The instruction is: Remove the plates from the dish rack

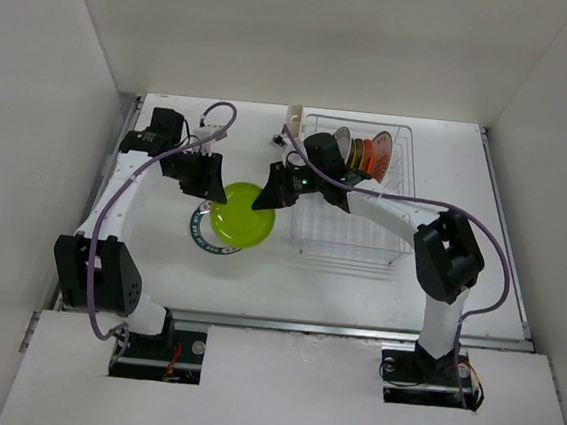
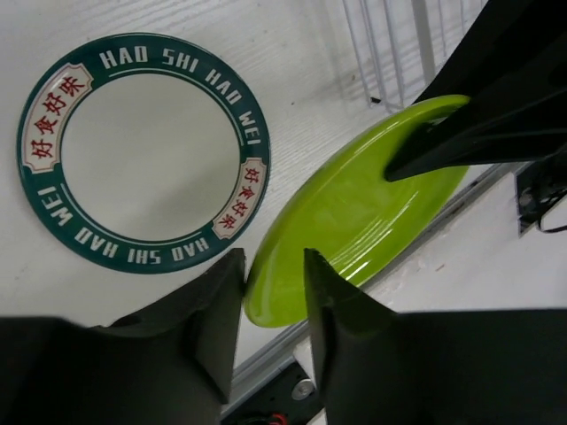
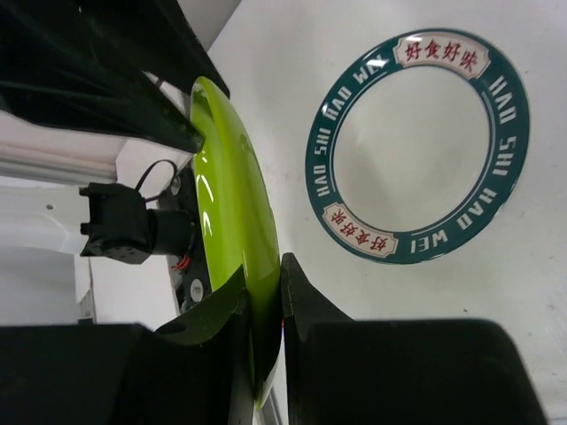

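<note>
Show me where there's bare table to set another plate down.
Bare: the strip of white table between the white wire dish rack and the near edge; also right of the rack. Crowded: the middle, where the lime green round plate hangs over the teal-rimmed white plate.

Quick count: two pincers, the left pincer (image 1: 215, 191) and the right pincer (image 1: 265, 199). One lime green plate (image 1: 243, 217) sits right between the two. One teal-rimmed plate (image 2: 142, 150) lies flat just beside the left pincer. One dish rack (image 1: 395, 198) sits behind the right pincer — at least three plates (image 1: 365, 150) stand in it, too bunched up for an exact count.
</note>
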Available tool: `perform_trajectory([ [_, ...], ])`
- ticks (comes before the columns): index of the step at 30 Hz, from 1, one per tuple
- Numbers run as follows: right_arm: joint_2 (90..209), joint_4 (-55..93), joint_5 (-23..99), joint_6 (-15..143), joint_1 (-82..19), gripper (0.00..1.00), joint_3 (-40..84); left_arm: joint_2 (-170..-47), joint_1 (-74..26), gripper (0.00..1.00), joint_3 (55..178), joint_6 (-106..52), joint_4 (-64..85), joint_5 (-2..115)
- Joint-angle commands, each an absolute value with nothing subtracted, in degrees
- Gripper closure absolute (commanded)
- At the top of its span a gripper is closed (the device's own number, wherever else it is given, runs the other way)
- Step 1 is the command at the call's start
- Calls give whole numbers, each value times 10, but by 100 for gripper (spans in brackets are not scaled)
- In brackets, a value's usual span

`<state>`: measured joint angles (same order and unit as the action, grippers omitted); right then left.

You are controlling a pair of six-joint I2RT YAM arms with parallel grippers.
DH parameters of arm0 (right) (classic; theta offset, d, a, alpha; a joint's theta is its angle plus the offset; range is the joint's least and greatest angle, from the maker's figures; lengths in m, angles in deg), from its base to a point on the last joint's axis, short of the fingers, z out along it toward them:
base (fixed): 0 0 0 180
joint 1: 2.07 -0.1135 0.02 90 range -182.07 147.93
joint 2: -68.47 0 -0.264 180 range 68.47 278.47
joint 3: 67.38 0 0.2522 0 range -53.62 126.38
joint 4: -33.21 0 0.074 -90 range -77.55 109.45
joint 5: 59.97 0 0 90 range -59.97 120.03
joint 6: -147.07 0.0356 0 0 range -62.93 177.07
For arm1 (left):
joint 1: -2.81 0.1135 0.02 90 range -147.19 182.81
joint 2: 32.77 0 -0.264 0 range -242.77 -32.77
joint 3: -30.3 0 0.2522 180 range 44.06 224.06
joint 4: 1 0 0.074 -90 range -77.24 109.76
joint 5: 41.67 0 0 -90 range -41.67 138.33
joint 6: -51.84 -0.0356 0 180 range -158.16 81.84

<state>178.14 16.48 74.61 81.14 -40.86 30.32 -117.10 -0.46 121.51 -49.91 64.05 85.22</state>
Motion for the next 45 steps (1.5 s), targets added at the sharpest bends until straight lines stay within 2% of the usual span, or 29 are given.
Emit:
perform_trajectory([
  [1,1777,215,777,819,-414,100,338,-1183,-4,73,1224,-502,641,907],
  [5,1777,225,778,825,-414,100,338,-1194,-4,86,1242,-528,680,933],
  [6,1777,231,778,825,-414,100,338,-1200,-4,93,1250,-535,688,933],
  [8,1777,231,778,825,-414,100,338,-1200,-4,100,1256,-541,707,939],
  [14,1789,231,772,825,-414,100,344,-1210,-4,100,1295,-638,793,1032],
  [16,1789,231,778,830,-414,100,344,-1222,-4,100,1312,-685,863,1056],
  [20,1789,231,778,830,-414,84,349,-1229,-4,100,1323,-716,900,1070],
  [21,1789,231,772,830,-414,76,349,-1229,3,100,1318,-704,900,1070],
  [24,1789,216,750,830,-414,62,354,-1222,10,100,1312,-656,863,1053],
  [26,1789,209,716,835,-409,48,354,-1207,17,100,1312,-585,812,1003],
  [31,1782,209,711,847,-403,39,354,-1169,17,100,1312,-539,768,959],
  [34,1769,202,677,852,-398,21,359,-1176,17,100,1305,-521,768,911],
  [36,1758,202,623,870,-384,3,359,-1183,17,100,1298,-508,752,869],
  [39,1724,197,556,905,-370,2,359,-1189,42,100,1285,-479,722,828],
  [45,1626,127,312,897,-362,1,359,-1194,118,100,1285,-434,650,809],
])
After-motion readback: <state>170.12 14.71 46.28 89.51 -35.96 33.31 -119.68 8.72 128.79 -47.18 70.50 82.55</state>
